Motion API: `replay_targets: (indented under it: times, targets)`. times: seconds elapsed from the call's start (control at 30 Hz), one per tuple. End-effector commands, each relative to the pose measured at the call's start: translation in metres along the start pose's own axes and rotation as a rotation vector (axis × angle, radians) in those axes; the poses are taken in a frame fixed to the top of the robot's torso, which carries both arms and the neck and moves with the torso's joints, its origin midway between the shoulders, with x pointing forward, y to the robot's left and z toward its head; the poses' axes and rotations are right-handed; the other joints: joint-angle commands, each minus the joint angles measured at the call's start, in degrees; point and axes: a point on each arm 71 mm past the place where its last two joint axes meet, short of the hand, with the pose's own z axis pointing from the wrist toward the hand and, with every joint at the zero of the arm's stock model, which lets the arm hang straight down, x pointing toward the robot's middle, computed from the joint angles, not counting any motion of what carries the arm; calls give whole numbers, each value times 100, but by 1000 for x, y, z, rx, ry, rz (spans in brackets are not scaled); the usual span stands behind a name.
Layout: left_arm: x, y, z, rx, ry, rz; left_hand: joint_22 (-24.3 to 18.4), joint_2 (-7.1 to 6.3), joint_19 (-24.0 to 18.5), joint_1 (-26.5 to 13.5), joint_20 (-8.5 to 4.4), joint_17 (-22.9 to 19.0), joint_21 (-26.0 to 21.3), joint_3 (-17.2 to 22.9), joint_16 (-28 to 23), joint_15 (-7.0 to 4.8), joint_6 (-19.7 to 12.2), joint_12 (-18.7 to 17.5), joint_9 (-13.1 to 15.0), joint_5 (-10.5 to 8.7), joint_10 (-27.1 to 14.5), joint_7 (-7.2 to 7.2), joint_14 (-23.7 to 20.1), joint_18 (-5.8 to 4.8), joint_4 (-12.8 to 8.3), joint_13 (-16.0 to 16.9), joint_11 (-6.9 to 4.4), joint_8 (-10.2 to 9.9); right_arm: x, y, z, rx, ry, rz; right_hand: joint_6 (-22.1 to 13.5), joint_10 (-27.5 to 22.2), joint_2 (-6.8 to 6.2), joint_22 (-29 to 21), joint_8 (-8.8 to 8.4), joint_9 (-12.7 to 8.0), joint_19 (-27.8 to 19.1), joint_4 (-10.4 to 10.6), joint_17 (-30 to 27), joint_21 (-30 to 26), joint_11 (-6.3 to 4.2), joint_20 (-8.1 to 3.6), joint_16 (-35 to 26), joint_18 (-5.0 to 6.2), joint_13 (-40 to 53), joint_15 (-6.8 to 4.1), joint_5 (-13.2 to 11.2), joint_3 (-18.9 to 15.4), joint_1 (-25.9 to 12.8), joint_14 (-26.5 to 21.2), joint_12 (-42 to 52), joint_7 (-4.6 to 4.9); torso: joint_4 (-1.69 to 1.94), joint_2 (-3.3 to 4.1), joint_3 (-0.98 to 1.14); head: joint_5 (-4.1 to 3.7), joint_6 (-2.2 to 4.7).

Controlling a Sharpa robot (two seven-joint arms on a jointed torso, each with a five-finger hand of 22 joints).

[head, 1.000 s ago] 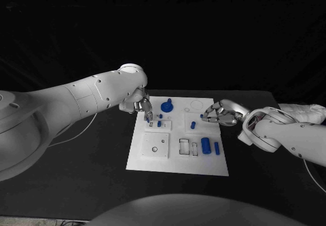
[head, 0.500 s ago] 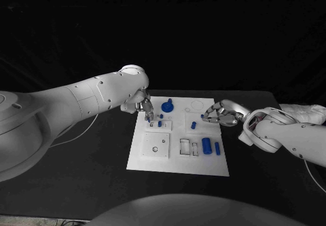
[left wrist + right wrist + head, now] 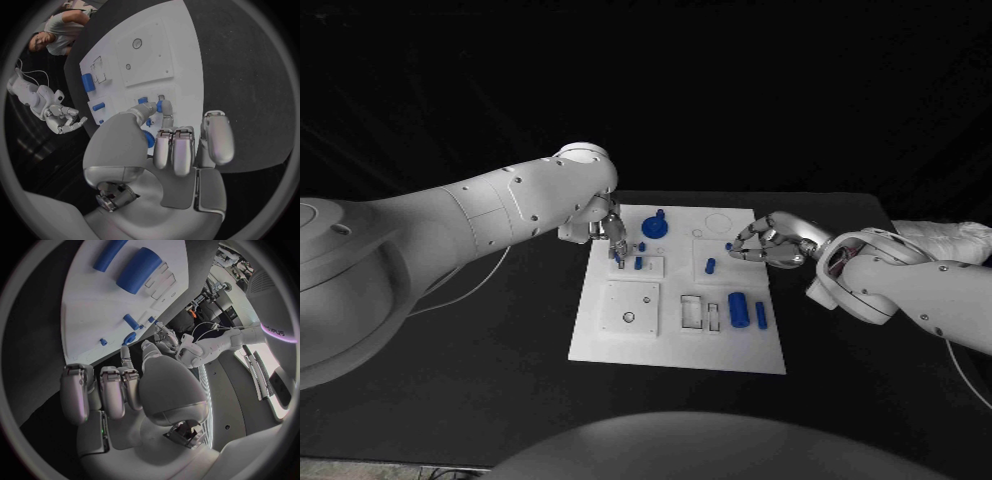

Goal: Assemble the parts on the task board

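Note:
The white task board (image 3: 678, 345) lies mid-table. My left hand (image 3: 606, 231) hovers over its far left corner and pinches a small blue peg (image 3: 159, 106) between thumb and a finger, just above the small block where another peg (image 3: 639, 263) stands. A blue knob (image 3: 655, 226) sits beside that hand. My right hand (image 3: 766, 240) hangs at the board's far right edge with its fingers curled in and nothing in them. A short blue peg (image 3: 710, 266), a thick blue cylinder (image 3: 737, 308) and a slim blue bar (image 3: 760, 315) lie on the board's right half.
A square white plate (image 3: 630, 306) with a hole and a rectangular slot frame (image 3: 692, 312) occupy the board's near half. A pale bundle (image 3: 943, 238) lies at the table's right edge, and a thin cable (image 3: 466, 285) trails on the left.
My left hand has shifted slightly right and nearer along the board's far left corner, still pinching the peg. The right hand has stayed put.

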Motion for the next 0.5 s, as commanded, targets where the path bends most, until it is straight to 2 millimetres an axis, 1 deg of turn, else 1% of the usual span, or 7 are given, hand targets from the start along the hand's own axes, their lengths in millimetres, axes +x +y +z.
replay_targets:
  times: [0.03, 0.37, 0.5]
  targets:
    - [1, -1, 0, -21, -4, 1, 1086, 60, -23, 23, 20, 1507, -21, 542, 14, 34, -8, -4, 9, 36, 602, -25, 593, 48, -559, 1489, 19, 29, 1, 1, 0, -7, 5, -2, 21, 618, -10, 1235, -39, -8, 69, 23, 1508, -29, 3, 9, 20, 35, 1495, 6, 25, 23, -1, 608, -21, -2, -3, 1, -1, -3, -1]
    - [3, -1, 3, -22, 2, -2, 1084, 64, -27, 26, 20, 1507, -30, 540, 14, 34, -8, -9, 8, 36, 598, -25, 593, 50, -559, 1484, 18, 28, 1, 1, 0, -7, 5, -2, 21, 618, -10, 1235, -39, -8, 69, 23, 1508, -29, 3, 9, 20, 35, 1495, 6, 25, 23, -1, 608, -21, -2, -1, 2, 1, -11, -1]
    - [4, -1, 4, -24, 1, -4, 1084, 64, -27, 26, 20, 1507, -30, 540, 14, 34, -8, -9, 8, 36, 598, -25, 593, 50, -559, 1484, 18, 28, 1, 1, 0, -7, 5, -2, 21, 618, -10, 1235, -39, -8, 69, 23, 1508, -29, 3, 9, 20, 35, 1495, 6, 25, 23, -1, 608, -21, -2, -3, 3, -3, -11, -1]
